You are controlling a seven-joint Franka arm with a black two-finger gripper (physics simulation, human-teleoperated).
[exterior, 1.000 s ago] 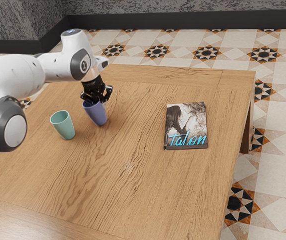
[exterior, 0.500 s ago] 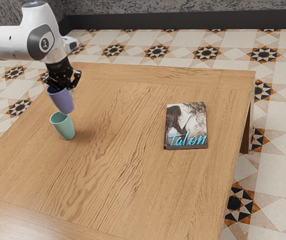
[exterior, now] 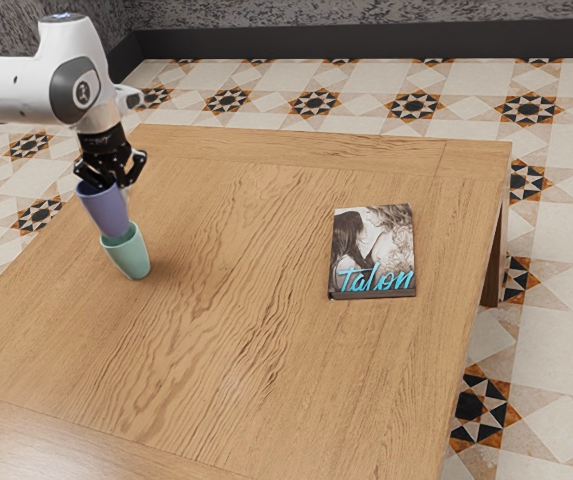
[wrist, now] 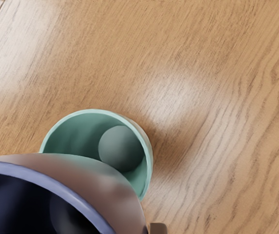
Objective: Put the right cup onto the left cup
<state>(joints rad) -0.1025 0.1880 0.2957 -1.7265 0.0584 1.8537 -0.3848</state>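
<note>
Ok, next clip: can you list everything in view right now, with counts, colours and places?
Purple-blue cup: one, tilted in the air over the green cup, its base close to that cup's rim; whether they touch, I cannot tell.
Green cup: one, mint green, upright on the table, below the purple-blue cup.
Book: one, grey-brown photo cover with "Talon" in light blue, flat on the table, toward the exterior view's right.
Table: one, brown wood, under the green cup and book.
Floor: one, pale tiles with orange-and-black stars, around the table.
Wall: grey mottled, behind the table, black skirting along its foot.
Arm: one, white and grey, at the exterior view's left.
Gripper: one, black, shut on the purple-blue cup.
</note>
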